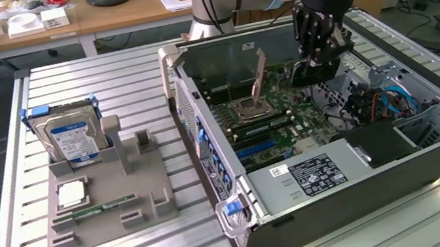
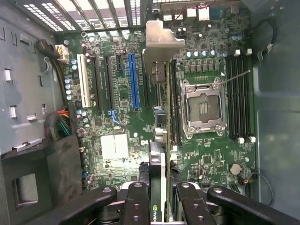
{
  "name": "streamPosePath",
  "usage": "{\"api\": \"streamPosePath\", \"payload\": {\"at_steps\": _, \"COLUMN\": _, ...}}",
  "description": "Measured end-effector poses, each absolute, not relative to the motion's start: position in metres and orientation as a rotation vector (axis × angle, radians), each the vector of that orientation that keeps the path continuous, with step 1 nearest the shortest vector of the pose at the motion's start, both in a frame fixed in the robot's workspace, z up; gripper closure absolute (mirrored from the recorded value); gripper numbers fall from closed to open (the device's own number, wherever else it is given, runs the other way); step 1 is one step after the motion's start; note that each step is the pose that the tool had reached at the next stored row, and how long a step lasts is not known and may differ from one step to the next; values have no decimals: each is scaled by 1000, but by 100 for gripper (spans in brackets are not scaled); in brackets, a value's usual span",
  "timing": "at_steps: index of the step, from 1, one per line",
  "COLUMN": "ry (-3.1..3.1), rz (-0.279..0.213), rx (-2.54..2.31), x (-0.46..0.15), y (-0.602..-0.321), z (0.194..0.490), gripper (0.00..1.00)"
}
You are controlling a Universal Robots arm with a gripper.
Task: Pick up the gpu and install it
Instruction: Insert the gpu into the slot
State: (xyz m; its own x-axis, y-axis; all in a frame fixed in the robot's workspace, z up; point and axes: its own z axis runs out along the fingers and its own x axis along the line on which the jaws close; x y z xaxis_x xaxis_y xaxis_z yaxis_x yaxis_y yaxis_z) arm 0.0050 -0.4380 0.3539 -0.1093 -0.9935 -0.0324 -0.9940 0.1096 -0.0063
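Gripper [image 2: 161,199] clamps the gpu [image 2: 158,159], seen edge-on in the wrist view, its faces hidden there.

The exterior view looks down at a slant from high and well back, with the ribbed silver metal table [image 1: 100,89] across the frame and the open dark grey computer case [image 1: 348,203] at the frame's right. The wrist view, behind the black gripper [image 2: 159,206], faces straight down, close over the green motherboard [image 2: 122,93], which both views share.
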Motion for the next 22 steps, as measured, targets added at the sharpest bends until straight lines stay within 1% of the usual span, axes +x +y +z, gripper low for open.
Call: {"api": "streamPosePath", "payload": {"at_steps": 22, "ry": 2319, "rz": 26, "rx": -2077, "x": 2, "y": -438, "z": 350, "gripper": 73}}
